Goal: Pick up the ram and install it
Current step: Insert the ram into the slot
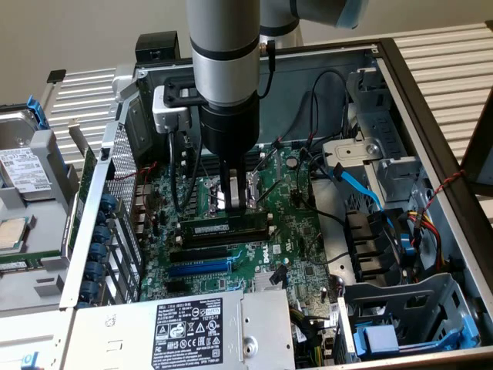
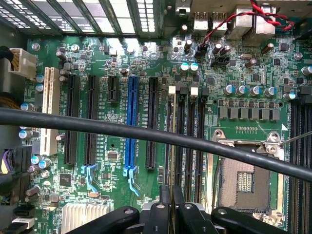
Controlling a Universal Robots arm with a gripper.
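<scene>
Jaws clenched: gripper (image 1: 236,206) pinches the top edge of the ram (image 1: 223,229), as far as I can judge. The pick-up is done. Ram stands upright and level in a black slot just beyond the blue slot (image 1: 199,268). Cannot tell if it is fully seated.

Power supply label (image 1: 189,333), nearest: print too fine to read. Motherboard (image 1: 300,254) lettering looks like "Dell". Ram's pale sticker is unreadable.

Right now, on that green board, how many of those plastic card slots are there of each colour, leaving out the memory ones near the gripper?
white slots: 1
blue slots: 1
black slots: 4, three long and one short
Total: 6
</scene>
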